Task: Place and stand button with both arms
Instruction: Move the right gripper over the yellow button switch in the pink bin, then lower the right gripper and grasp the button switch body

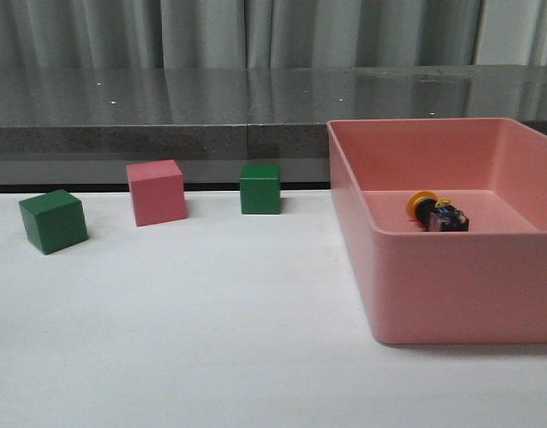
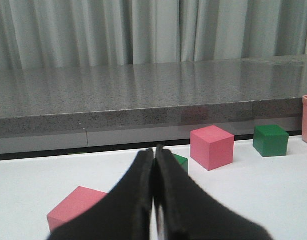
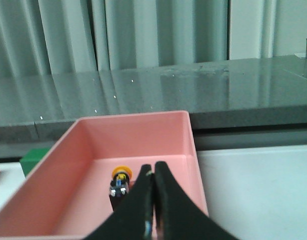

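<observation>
White tabletop (image 1: 211, 339) is filling the near half of the front view, matte and evenly lit, with soft shadows lying under the things on it. At about 3 o'clock a pink bin (image 1: 452, 285) is sitting on it, its near wall facing the camera. Inside, on the bin floor, the button (image 1: 436, 214) is lying on its side, its yellow cap pointing toward 10 o'clock and its bluish base block toward 4 o'clock.

Toward 9 o'clock a green cube (image 1: 53, 220) is sitting turned at an angle. Further back, a pink cube (image 1: 156, 192) is standing at about 10 o'clock, and a second green cube (image 1: 260, 188) at about 11 o'clock, near the bin's far left corner but apart from it.

In the left wrist view the left gripper (image 2: 154, 155) is showing its black fingers (image 2: 138, 195) pressed together, nothing between them. In the right wrist view the right gripper (image 3: 153, 169) is pointing level toward the bin from short of it, with its fingers (image 3: 169, 205) likewise closed on each other, the button just beside them and apart.

Behind the tabletop a dark speckled stone counter (image 1: 167, 111) is running across the full width, its polished top reflecting the folds above. At the very back, pale grey curtains (image 1: 211, 31) are hanging in vertical pleats.
</observation>
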